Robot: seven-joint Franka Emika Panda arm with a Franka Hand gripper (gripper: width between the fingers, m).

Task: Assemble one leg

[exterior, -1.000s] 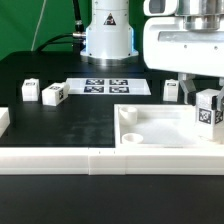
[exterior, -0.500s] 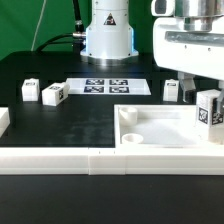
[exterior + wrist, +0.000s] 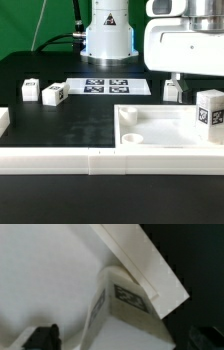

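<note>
Find the big white tray-like part across the lower right of the exterior view, unmoved. Above it, note the gripper in the upper right, jaws spread and holding nothing; a second ago, set around the leg. Now left standing upright on its own at the tray's corner, against the right edge of the frame, tag facing out. In the wrist view, see it between the two dark fingertips, clear of both. Reads as placed and just released; how firmly seated, cannot tell. At upper centre, spot the marker board; at middle left, two spare legs, untouched.
</note>
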